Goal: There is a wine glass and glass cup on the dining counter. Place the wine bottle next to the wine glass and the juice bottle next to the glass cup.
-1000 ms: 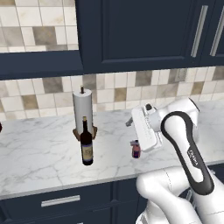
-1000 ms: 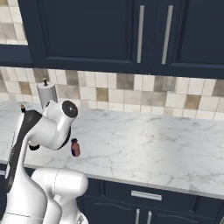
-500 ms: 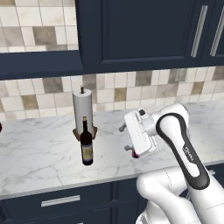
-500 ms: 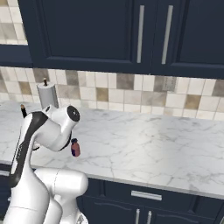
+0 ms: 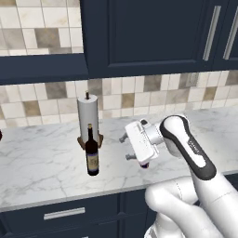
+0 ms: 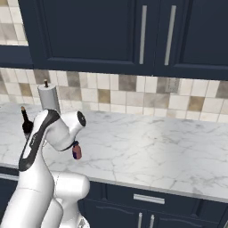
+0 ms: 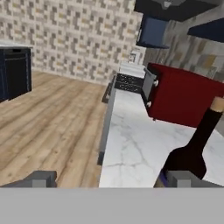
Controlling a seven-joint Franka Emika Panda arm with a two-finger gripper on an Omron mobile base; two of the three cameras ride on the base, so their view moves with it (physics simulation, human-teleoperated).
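The wine bottle [image 5: 92, 155], tall and dark with a tan label, stands on a marble wall counter [image 5: 37, 162] in front of a paper towel roll. My gripper [image 5: 125, 148] hangs open just right of it, jaws pointing at the bottle with nothing between them. In the hand view the wine bottle [image 7: 194, 146] rises behind the right fingertip [image 7: 187, 178]. The small juice bottle [image 6: 76, 151] stands behind my hand, and its base [image 5: 143, 165] peeks out below it. In the right base view the arm half hides the wine bottle [image 6: 25, 121]. The wine glass, glass cup and dining counter are out of view.
A paper towel roll [image 5: 88, 116] on a wooden holder stands right behind the wine bottle. Dark navy cabinets [image 5: 139, 32] hang above the tiled wall. In the hand view a dark red boxy appliance [image 7: 183, 98] sits further along the counter, with wooden floor [image 7: 48, 118] beside it.
My hand has swung left along the counter toward the wine bottle, moving in front of the juice bottle. The jaws stayed open and neither bottle moved.
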